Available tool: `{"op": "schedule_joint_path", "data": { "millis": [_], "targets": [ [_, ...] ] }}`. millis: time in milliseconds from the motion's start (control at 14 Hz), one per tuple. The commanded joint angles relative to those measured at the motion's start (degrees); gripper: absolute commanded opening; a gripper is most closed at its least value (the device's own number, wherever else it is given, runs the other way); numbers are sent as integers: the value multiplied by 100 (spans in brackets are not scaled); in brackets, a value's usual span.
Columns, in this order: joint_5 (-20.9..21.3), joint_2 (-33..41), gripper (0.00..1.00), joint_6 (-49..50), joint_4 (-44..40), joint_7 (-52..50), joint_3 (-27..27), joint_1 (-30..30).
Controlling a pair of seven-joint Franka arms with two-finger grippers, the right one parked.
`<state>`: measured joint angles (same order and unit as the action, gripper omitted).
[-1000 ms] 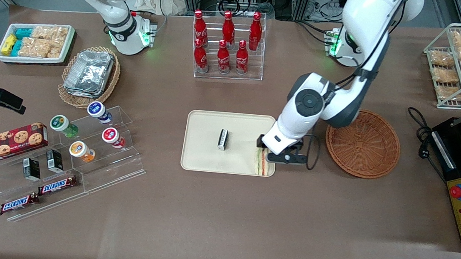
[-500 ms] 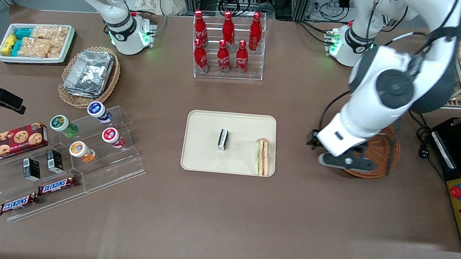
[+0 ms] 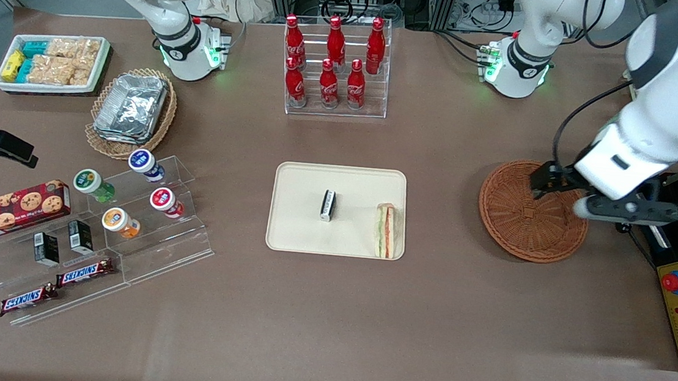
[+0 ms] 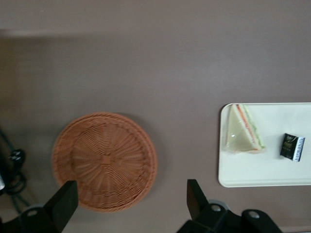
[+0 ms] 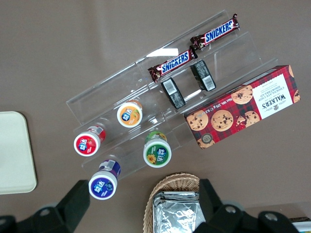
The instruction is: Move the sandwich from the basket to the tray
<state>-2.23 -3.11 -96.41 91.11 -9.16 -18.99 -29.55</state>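
The big white robot arm [image 3: 660, 102] has dark grey joints, a black cable, and a black gripper [image 4: 129, 201] with wide-apart fingers, above the table.

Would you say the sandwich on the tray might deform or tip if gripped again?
Probably soft: the sandwich shows bread and layered filling, so firm squeezing would likely dent it. Lying flat on the tray, it seems unlikely to roll. The pincer hangs open above the basket.

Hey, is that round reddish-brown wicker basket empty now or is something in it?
Empty. The round reddish-brown wicker basket shows only bare weave; the triangular white-bread sandwich lies on the cream rectangular tray. The gripper hangs above the basket, jaws open.
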Motion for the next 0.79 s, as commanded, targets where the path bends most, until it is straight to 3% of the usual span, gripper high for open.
{"op": "schedule_joint_path", "data": {
  "millis": [0,143,286,429,714],
  "targets": [
    [135,389,99,314,30,239,-88,1],
    [249,582,99,482,13,291,383,647],
    [302,627,99,789,-337,667,1865,2183],
    [477,583,99,974,-698,819,2109,2427],
    [408,487,99,975,-734,811,2110,2419]
  ]
}}
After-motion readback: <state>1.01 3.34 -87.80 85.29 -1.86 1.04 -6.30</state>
